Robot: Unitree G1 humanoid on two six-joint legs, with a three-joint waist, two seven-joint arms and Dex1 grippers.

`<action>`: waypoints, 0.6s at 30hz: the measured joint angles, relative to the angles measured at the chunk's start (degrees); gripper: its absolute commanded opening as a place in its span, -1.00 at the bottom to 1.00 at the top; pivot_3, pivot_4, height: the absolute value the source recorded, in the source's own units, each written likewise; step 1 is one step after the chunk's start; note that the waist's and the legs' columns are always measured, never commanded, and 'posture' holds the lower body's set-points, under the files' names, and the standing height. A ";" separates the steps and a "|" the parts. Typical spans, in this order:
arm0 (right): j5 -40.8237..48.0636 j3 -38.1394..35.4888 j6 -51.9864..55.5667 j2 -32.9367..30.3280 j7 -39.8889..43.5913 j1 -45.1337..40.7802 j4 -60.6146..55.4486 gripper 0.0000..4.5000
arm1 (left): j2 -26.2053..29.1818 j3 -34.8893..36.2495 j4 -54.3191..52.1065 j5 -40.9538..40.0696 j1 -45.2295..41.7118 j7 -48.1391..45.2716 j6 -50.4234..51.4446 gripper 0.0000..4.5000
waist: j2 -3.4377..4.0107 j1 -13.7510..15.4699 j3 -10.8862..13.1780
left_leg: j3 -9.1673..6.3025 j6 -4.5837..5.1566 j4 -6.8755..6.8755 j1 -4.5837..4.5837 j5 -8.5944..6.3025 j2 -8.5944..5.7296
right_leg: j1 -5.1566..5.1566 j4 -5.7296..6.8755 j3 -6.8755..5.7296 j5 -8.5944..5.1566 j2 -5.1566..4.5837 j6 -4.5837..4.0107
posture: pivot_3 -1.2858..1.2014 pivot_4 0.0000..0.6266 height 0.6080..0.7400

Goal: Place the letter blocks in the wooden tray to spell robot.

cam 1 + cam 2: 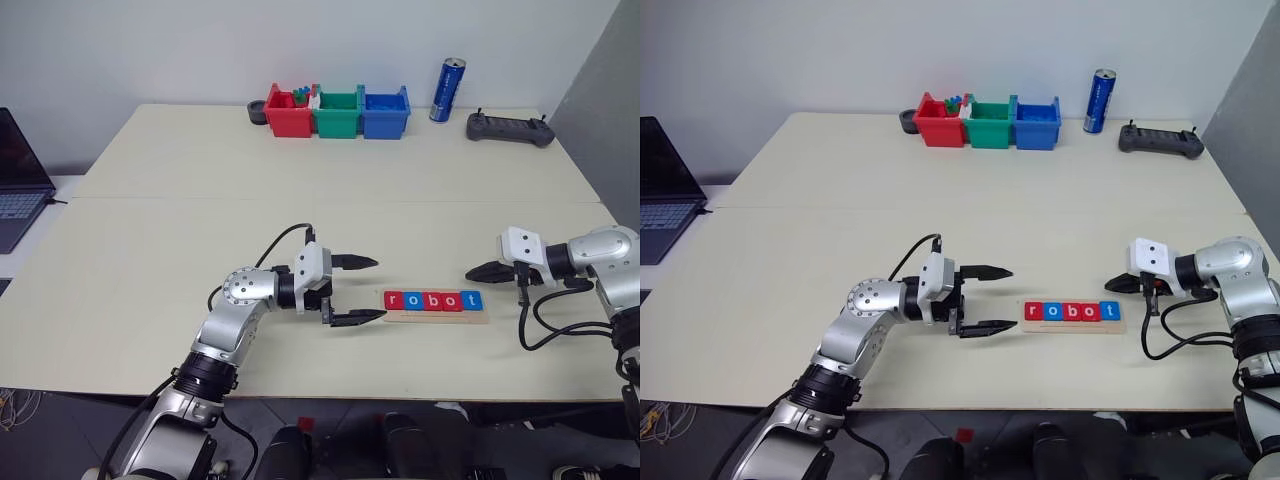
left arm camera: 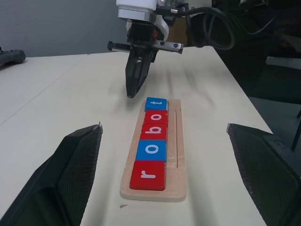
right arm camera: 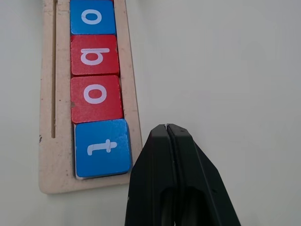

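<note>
— Where's the wooden tray [image 1: 437, 316]?

— Lower middle of the head view, near the table's [image 1: 200, 230] front edge; all five letter blocks [image 1: 433, 300] sit in it side by side, red r, blue o, red b, red o, blue t.

— And the arms?

— Left gripper [image 1: 358, 290] just left of the tray, fingers spread wide, holding nothing; right gripper [image 1: 475, 273] just off the tray's t end, fingers pinched together, empty.

— Anything else?

— Red, green and blue bins [image 1: 338, 112] at upper centre; a can [image 1: 446, 89] beside them.
</note>
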 measured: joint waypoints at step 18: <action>0.33 0.10 1.53 -0.67 2.01 3.10 -4.81 -0.98 | 0.07 0.00 0.03 0.01 -0.03 0.01 -0.04 1.00 | 0.00 -0.02 0.00 | 0.01 0.00 0.05 0.00 0.00 -0.01 | 0.00 0.02 0.02 0.00 0.00 0.00 | 0.03 -0.52 1.00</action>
